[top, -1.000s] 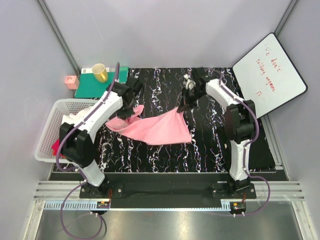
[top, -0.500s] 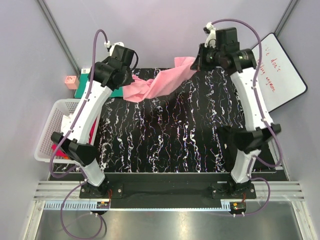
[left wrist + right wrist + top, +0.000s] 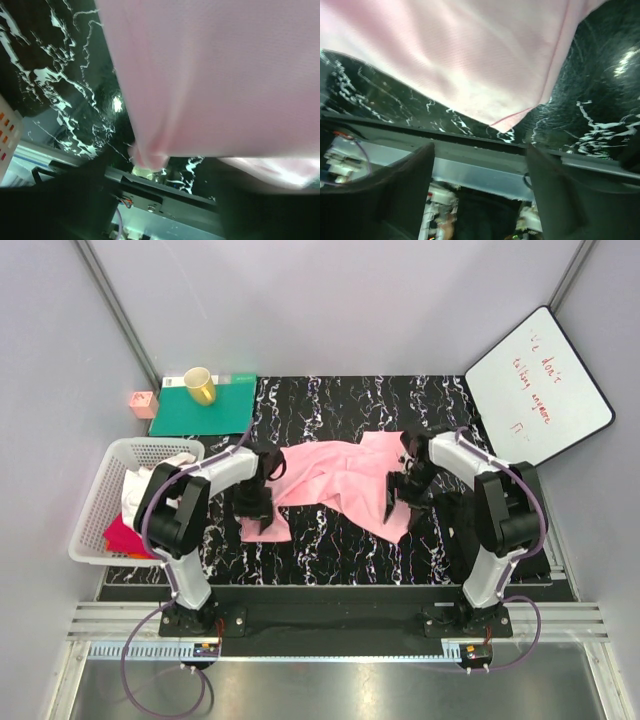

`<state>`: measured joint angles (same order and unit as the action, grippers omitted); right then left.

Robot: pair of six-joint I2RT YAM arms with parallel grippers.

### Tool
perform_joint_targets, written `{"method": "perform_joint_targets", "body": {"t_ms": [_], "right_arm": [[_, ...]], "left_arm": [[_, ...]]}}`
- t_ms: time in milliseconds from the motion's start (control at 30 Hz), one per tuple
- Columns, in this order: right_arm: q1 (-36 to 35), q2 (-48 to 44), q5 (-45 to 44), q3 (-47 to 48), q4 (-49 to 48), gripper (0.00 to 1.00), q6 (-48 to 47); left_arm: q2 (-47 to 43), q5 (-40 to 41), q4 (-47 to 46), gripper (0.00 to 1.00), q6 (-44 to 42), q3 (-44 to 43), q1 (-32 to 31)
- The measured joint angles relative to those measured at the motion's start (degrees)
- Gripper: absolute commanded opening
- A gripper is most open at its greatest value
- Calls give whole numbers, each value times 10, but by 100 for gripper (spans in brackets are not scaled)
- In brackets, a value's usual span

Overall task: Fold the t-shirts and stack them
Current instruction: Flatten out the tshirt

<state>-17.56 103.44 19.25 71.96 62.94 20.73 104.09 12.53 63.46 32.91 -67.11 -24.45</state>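
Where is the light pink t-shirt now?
The pink t-shirt lies spread on the table in the top view, between the left gripper and the right gripper.

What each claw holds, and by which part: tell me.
Nothing: left claw and right claw stand open over the light pink t-shirt lying on the table.

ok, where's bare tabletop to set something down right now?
Two bare strips of the black marble table: the far one between green mat and whiteboard, the near one between pink t-shirt and arm bases. Middle is crowded: t-shirt with left end effector and right end effector at its ends. The basket is loaded too.
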Motion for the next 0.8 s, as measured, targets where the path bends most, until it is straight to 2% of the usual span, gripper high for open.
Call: {"method": "perform_joint_targets", "body": {"t_ms": [67,200,300,400,433,500,633,800], "right_arm": [[0,1,-2,33,21,100,-4],[0,1,-9,150,27,100,-16],[0,7,-17,215,24,100,-25],[0,41,-21,258,26,100,-35],[0,59,-21,266,24,100,-38],[0,97,-22,280,26,100,-42],[0,160,-21,298,28,100,-47],[0,171,-21,312,31,100,-49]], "left_arm": [[-8,-1,8,99,2,-14,0],[-34,15,16,98,-5,-100,0],[-42,27,8,95,-28,-177,-1],[-34,32,-1,86,-58,-214,-6],[-27,32,-1,80,-66,-219,-8],[-2,32,-2,76,-83,-226,-16],[49,30,-3,77,-98,-215,-25],[21,29,0,84,-89,-150,-21]]}}
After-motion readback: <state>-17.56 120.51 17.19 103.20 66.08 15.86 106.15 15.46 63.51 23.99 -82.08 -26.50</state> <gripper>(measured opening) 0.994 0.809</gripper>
